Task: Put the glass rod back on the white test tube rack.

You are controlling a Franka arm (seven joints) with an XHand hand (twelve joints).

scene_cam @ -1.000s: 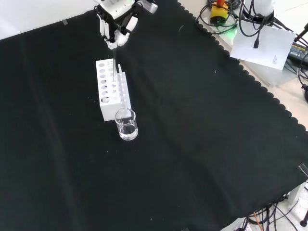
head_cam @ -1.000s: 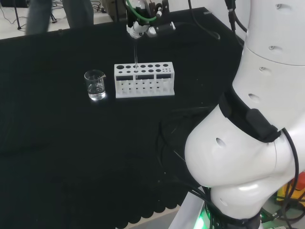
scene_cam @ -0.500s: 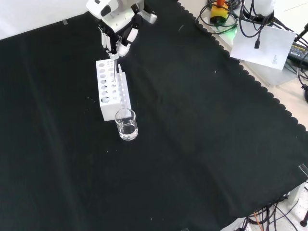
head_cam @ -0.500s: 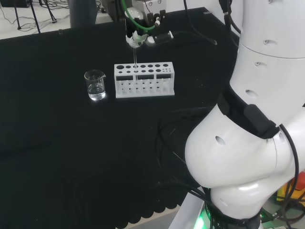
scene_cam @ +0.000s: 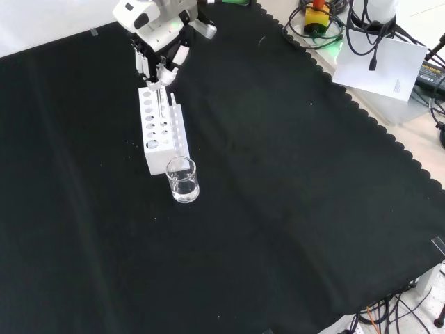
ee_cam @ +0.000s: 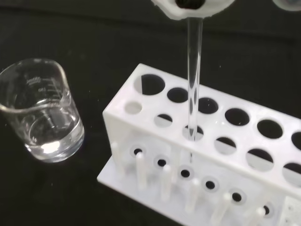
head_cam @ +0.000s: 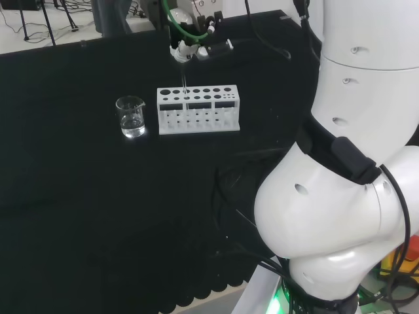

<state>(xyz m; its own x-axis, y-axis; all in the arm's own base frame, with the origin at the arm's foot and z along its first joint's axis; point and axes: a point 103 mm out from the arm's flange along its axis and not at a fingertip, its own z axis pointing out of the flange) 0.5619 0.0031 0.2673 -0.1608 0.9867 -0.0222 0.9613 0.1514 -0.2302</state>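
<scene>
Left of centre in the front view stands a glass beaker point(scene_cam: 182, 179) holding clear liquid. Just above it sits the white test tube rack point(scene_cam: 162, 129). At the upper left, the hand point(scene_cam: 158, 52) pinches the glass rod point(ee_cam: 193, 84) upright, its lower end inside a rack hole.

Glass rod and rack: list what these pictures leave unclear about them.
- Rod tip: in the wrist view it passes through a hole in the rack; whether it rests on the base is hidden by the top plate.
- Grip: the hand is small in the front view and a blurred white shape in the wrist view, so how the fingers hold the rod is unclear.
- Rod in the head view: too thin to follow against the rack.
- Rack's far end: cut off by the wrist view's edge.
</scene>
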